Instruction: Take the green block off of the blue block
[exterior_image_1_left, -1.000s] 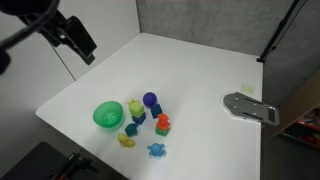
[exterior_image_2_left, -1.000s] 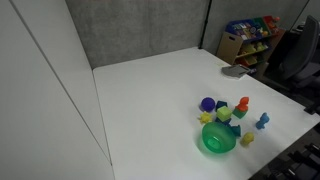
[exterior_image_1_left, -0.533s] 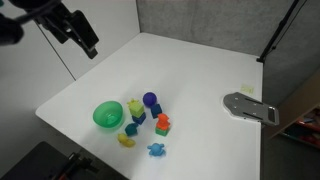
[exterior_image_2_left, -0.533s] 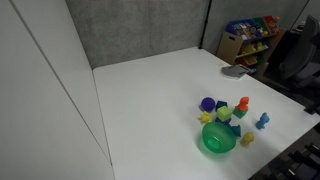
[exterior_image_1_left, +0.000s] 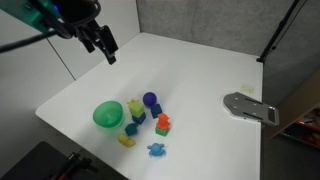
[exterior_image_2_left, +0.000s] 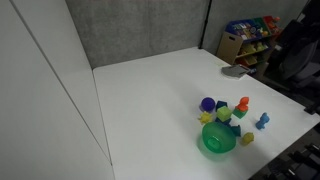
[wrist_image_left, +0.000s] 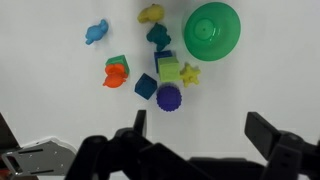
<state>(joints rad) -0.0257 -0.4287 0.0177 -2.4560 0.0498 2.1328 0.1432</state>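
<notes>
The green block (wrist_image_left: 169, 72) is a small lime cube resting on the blue block (wrist_image_left: 162, 58), whose dark edge shows beside it. In both exterior views the pair (exterior_image_1_left: 136, 107) (exterior_image_2_left: 224, 113) stands in the toy cluster next to the green bowl. My gripper (wrist_image_left: 200, 125) is open and empty, high above the table. In the wrist view its fingers frame bare table just short of the purple ball (wrist_image_left: 169, 98). In an exterior view the gripper (exterior_image_1_left: 108, 50) hangs over the table's far left part, well away from the cluster.
A big green bowl (exterior_image_1_left: 107, 114) sits beside the cluster. Around the blocks lie a second dark blue cube (wrist_image_left: 146, 86), an orange piece (wrist_image_left: 116, 73), a teal piece (wrist_image_left: 158, 37), yellow pieces (wrist_image_left: 151, 14) and a light-blue jagged piece (wrist_image_left: 96, 33). A grey metal plate (exterior_image_1_left: 250, 107) lies near the table edge.
My arm has swung to the right and down in the exterior view, coming further over the table. The toys have not moved.
</notes>
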